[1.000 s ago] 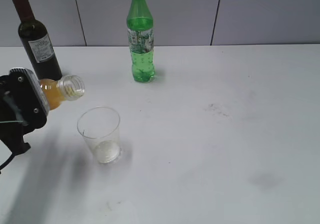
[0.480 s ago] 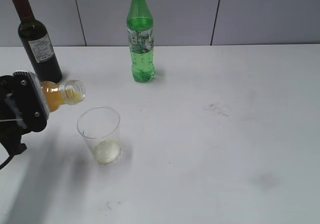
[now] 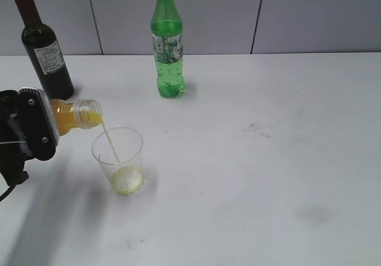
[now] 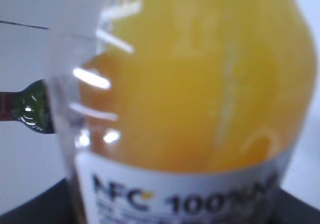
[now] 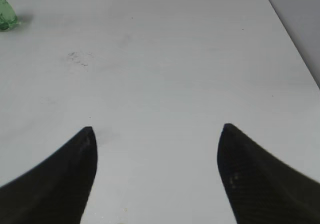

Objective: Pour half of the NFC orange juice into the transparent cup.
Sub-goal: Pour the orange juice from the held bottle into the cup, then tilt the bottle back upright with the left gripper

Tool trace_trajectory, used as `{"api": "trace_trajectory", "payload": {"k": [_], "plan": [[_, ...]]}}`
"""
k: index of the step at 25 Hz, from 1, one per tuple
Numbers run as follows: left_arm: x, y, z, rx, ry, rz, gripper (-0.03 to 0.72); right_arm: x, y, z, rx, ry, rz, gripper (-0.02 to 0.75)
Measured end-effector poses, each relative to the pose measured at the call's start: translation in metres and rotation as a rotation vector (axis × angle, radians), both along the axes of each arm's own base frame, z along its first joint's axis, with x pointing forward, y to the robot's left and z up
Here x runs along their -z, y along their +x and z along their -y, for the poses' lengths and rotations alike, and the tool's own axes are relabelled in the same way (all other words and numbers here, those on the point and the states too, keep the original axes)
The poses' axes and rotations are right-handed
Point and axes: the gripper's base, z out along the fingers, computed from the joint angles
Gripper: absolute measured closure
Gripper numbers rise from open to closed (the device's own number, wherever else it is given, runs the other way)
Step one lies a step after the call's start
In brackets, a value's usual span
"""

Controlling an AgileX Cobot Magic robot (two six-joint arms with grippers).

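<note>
The transparent cup stood nearest, catching a thin stream. Just above its rim, the left gripper clamped the tipped NFC orange juice (uncapped). Beyond it stood a wine bottle. The right gripper gaped, holding nothing.

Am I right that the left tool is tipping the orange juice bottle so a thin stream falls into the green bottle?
Not quite: the stream from the orange juice bottle, held in the left tool, falls into the clear cup, as the exterior view shows. The green bottle stands capped farther back.
</note>
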Motion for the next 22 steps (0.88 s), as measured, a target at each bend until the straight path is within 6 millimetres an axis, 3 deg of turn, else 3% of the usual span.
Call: {"api": "trace_trajectory", "payload": {"k": [22], "plan": [[0.0003, 0.0002, -0.0022, 0.012, 0.080, -0.004, 0.218, 0.0000, 0.0000, 0.0000, 0.000, 0.000, 0.000, 0.165]]}}
